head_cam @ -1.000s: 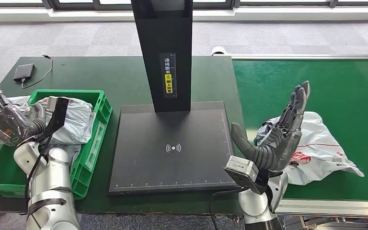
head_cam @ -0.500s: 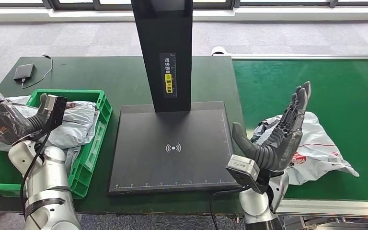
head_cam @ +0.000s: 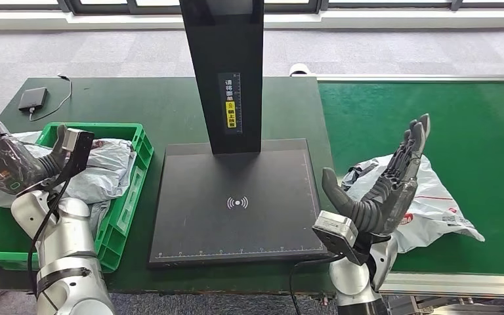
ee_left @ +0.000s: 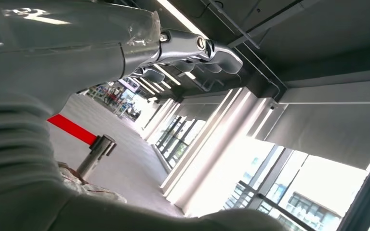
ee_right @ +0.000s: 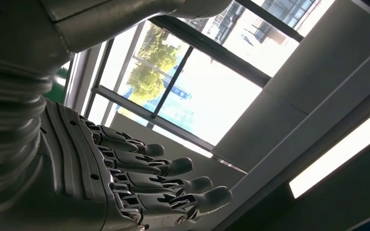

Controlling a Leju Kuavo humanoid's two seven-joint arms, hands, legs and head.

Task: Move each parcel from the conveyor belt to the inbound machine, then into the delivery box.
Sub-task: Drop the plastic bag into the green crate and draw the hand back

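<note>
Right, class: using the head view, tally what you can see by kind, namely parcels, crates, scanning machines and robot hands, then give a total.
Parcels: at least 3, the white parcel on the belt and the grey parcels in the crate
Crates: 1, the green crate
Scanning machines: 1, the black inbound machine
Robot hands: 2, the left hand and the right hand, both empty
Total: at least 7

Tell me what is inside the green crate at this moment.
The green crate holds grey poly-bag parcels, crumpled and piled toward its far end. The left hand and arm cover the crate's left part, so the count and anything beneath are unseen.
</note>
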